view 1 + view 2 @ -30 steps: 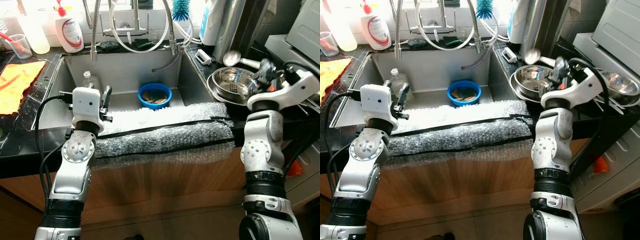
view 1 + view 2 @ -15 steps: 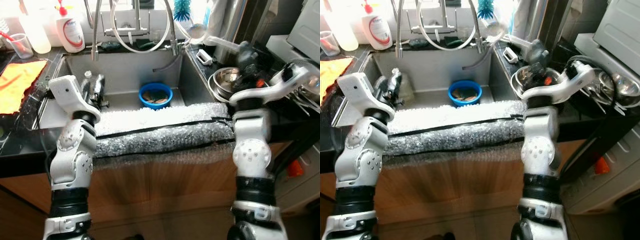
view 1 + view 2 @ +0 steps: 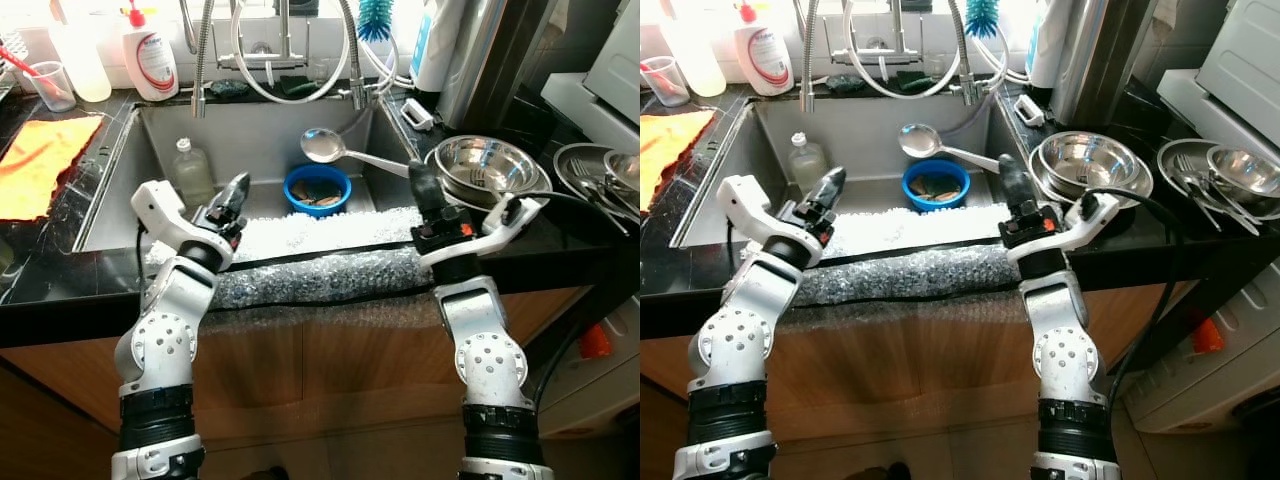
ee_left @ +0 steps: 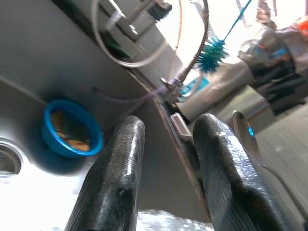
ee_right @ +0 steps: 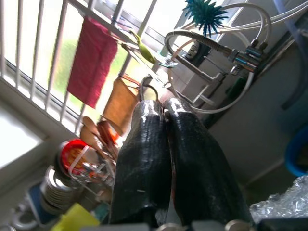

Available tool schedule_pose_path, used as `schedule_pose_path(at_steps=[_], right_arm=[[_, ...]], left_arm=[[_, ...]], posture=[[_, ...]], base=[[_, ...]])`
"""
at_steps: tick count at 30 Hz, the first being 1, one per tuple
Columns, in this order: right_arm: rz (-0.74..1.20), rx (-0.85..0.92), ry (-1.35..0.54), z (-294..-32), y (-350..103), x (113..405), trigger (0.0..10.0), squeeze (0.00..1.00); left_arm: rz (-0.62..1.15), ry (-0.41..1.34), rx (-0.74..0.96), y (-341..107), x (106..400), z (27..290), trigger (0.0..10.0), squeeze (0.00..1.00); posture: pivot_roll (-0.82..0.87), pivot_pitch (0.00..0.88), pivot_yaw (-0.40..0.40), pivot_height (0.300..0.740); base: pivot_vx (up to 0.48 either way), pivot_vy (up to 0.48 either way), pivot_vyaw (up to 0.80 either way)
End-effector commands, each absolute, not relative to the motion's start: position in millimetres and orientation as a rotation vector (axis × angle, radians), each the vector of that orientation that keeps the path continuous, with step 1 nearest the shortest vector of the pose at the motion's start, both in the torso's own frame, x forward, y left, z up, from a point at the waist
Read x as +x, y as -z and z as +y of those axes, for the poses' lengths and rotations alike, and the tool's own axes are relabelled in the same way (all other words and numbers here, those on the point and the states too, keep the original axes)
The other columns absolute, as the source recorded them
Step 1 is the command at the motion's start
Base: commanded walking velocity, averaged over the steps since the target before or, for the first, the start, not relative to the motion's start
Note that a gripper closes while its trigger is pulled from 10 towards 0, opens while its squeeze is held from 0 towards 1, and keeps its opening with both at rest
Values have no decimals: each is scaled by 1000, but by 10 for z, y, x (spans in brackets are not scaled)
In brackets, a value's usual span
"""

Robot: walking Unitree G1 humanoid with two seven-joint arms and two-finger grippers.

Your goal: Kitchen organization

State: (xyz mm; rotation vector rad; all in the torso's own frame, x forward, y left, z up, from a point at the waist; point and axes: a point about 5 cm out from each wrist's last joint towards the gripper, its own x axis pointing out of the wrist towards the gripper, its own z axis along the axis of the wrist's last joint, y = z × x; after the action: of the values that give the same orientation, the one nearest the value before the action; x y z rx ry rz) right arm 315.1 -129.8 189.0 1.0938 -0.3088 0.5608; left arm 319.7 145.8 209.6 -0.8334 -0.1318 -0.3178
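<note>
A steel ladle [image 3: 322,145] hangs over the sink [image 3: 260,130], its cup just above the blue bowl [image 3: 316,189] of scraps. Its handle runs right into my right gripper [image 3: 417,176], which is shut on the handle's end near the sink's right front corner. In the right wrist view the two black fingers [image 5: 144,159] press together. My left gripper [image 3: 238,186] hovers open over the sink's front left, pointing past the blue bowl [image 4: 71,127] toward the sink's back right, with nothing between its fingers [image 4: 120,163]. A clear bottle [image 3: 190,170] stands in the sink behind it.
Bubble wrap [image 3: 320,272] pads the sink's front edge. Stacked steel bowls [image 3: 487,163] and cutlery [image 3: 600,180] sit on the right counter. An orange cloth [image 3: 40,165] lies on the left counter. Soap bottle [image 3: 152,60], faucet hoses [image 3: 300,60] and a teal brush [image 3: 377,15] line the back.
My right gripper has swung the ladle left from above the steel bowls and lowered it over the sink. My left gripper has shifted right from beside the bottle and now points past the blue bowl toward the sink's back right.
</note>
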Motion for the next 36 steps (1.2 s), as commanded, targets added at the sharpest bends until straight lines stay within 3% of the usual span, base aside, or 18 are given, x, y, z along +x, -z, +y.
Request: schedule_pose_path(at_steps=[1, 36], right_arm=[[-299, 1116, -600, -1273, -1875, 3121, 10000, 0], [-154, 1175, -773, -1111, -1693, 2987, 10000, 0]], left_arm=[[-136, 382, -816, -2171, 3168, 1382, 10000, 0], [-109, 542, -806, -2194, 3078, 1107, 10000, 0]], posture=[[4, 44, -14, 740], [1, 43, -23, 740]], base=[[0, 0, 0], [0, 0, 0]])
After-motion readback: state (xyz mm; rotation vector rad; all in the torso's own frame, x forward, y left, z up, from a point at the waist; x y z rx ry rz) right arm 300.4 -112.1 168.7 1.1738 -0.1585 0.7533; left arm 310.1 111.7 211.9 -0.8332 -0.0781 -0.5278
